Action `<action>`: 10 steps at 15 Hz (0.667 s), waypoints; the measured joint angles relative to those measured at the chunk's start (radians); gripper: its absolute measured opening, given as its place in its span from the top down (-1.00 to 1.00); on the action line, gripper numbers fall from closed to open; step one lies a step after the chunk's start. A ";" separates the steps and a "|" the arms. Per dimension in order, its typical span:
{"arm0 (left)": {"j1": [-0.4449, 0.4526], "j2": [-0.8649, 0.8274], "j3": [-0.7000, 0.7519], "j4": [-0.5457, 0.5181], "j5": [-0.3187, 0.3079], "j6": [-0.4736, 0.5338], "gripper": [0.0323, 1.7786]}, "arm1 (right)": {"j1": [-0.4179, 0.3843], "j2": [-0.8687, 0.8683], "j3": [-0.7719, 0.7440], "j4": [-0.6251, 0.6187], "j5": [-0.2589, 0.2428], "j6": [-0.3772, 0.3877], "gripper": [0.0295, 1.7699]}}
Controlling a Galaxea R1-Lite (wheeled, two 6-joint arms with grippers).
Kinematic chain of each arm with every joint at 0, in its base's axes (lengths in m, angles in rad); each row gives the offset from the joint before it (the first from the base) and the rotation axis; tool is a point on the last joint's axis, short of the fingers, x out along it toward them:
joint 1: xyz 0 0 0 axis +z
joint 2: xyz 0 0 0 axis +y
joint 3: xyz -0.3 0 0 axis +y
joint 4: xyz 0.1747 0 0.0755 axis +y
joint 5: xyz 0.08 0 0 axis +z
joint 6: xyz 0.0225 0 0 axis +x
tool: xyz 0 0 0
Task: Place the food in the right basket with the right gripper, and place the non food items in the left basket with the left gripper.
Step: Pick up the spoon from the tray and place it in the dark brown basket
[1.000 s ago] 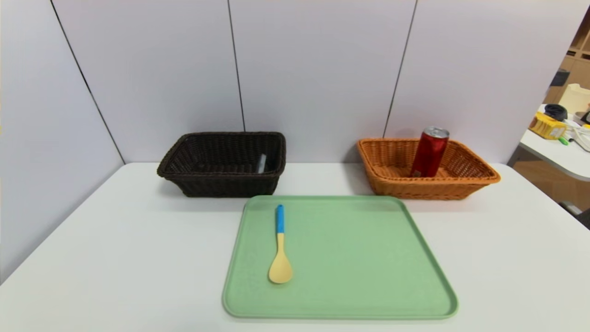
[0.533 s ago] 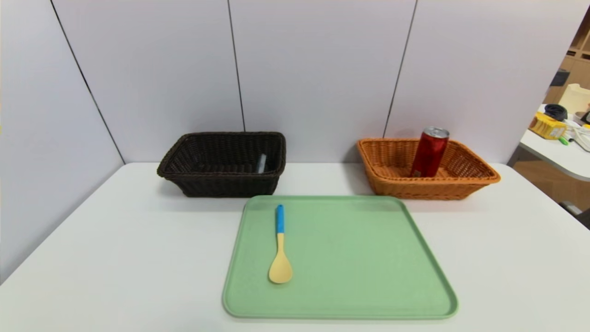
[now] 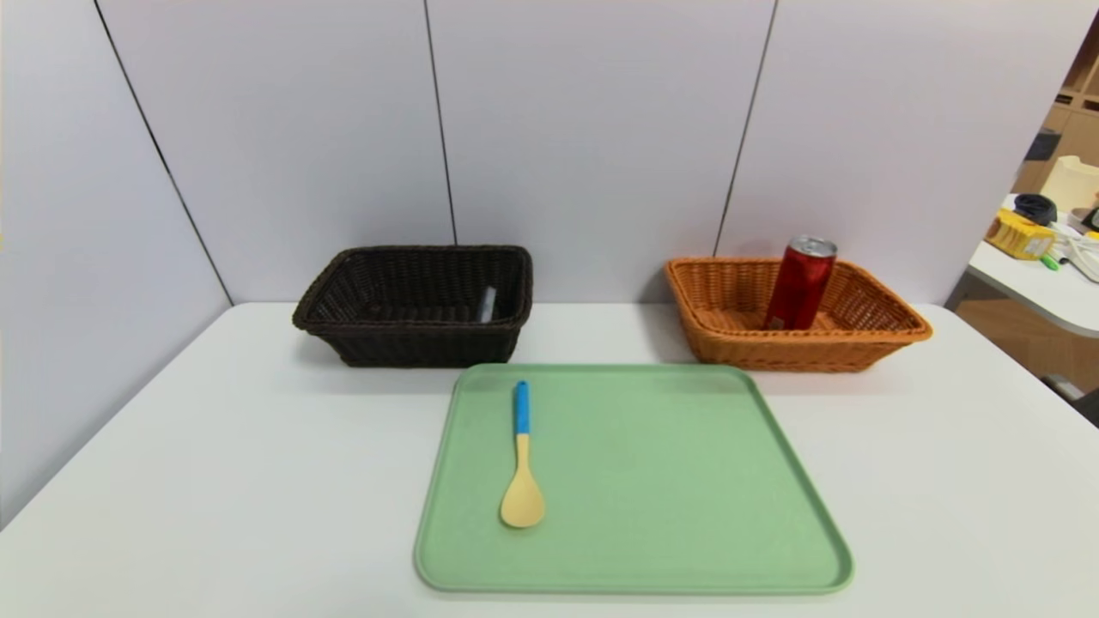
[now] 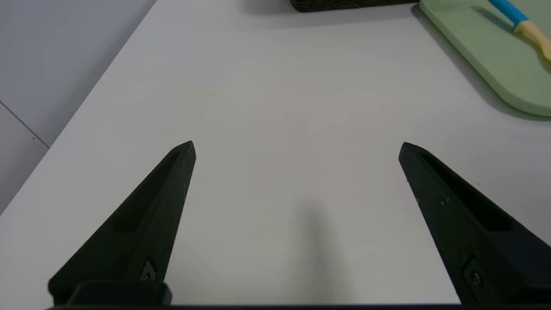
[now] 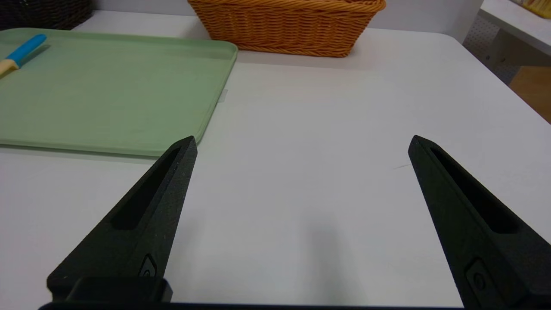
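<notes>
Spoon (image 3: 522, 498) lies flat on the green tray (image 3: 687, 481), unheld. Left hand (image 4: 297, 148), spread and empty, is over the table (image 4: 301, 107) outside the tray; right hand (image 5: 303, 144), likewise spread and empty, is over its own side. Risk: the thin handle could slip or twist if pinched off-centre; jaws set too low could scrape the tray. Farther off, the dark basket's (image 3: 421, 348) raised rim could catch a low-carried spoon.

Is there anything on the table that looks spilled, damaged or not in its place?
Nothing looks spilled or damaged. Only the spoon seems out of place: it lies on the tray, not in the dark basket, where non-food belongs.
</notes>
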 joint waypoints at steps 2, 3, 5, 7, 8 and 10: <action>-0.010 0.115 -0.071 0.038 -0.005 0.043 -0.90 | 0.000 0.000 0.000 0.000 0.000 0.000 -0.91; -0.024 0.184 -0.122 0.068 -0.006 0.066 -0.90 | 0.000 0.000 0.000 0.000 0.000 0.000 -0.91; -0.076 0.344 -0.247 0.142 -0.007 0.092 -0.90 | 0.000 0.000 0.000 0.000 0.000 0.000 -0.91; -0.151 0.516 -0.393 0.201 -0.008 0.106 -0.90 | 0.000 0.000 0.000 0.000 0.000 0.000 -0.91; -0.190 0.597 -0.461 0.221 -0.008 0.111 -0.90 | 0.000 0.000 0.000 0.000 0.000 0.000 -0.91; -0.273 0.754 -0.578 0.246 -0.008 0.115 -0.90 | 0.000 0.000 0.000 0.000 0.000 0.000 -0.91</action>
